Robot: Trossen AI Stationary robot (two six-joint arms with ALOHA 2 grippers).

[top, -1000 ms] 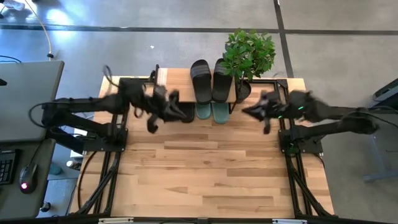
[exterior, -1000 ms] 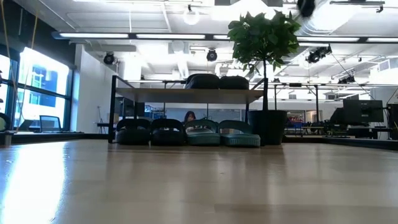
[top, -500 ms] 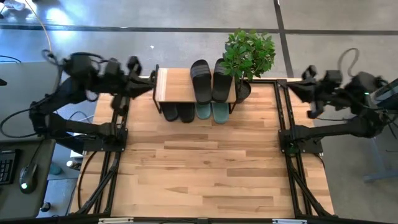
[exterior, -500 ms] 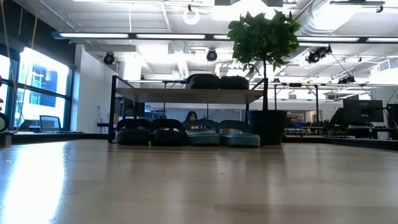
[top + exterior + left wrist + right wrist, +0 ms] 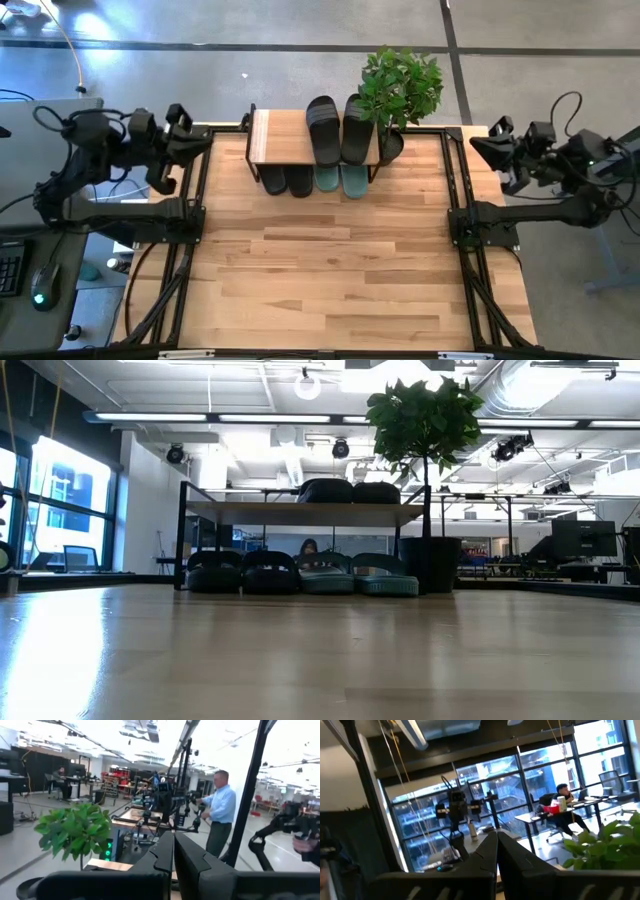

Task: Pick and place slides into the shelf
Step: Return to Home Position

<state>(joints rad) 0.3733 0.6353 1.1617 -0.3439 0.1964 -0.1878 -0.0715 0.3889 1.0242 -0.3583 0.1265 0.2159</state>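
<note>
The shelf (image 5: pixel 290 137) stands at the table's far edge. One black pair of slides (image 5: pixel 340 128) lies on its plank top (image 5: pixel 300 512). Below it, on the tabletop, sit the other black pair (image 5: pixel 288 181) (image 5: pixel 243 572) and the sage-green pair (image 5: pixel 340 180) (image 5: pixel 360 574). My left gripper (image 5: pixel 196 143) (image 5: pixel 173 854) is high over the table's left margin, shut and empty. My right gripper (image 5: pixel 482 151) (image 5: pixel 497 851) is high over the right margin, likewise shut and empty. Neither arm shows in the low view.
A potted plant (image 5: pixel 400 88) (image 5: pixel 428 420) stands against the shelf's right end. The wooden tabletop (image 5: pixel 320 270) stretches from the shelf to the near edge. A desk with a keyboard and mouse (image 5: pixel 40 297) is to the left. People show in the room beyond.
Both arms have pulled away from the shelf: the left gripper from beside the lower black pair out to above the table's left margin, the right gripper from near the plant out to above the right margin. The slides and shelf have stayed put.
</note>
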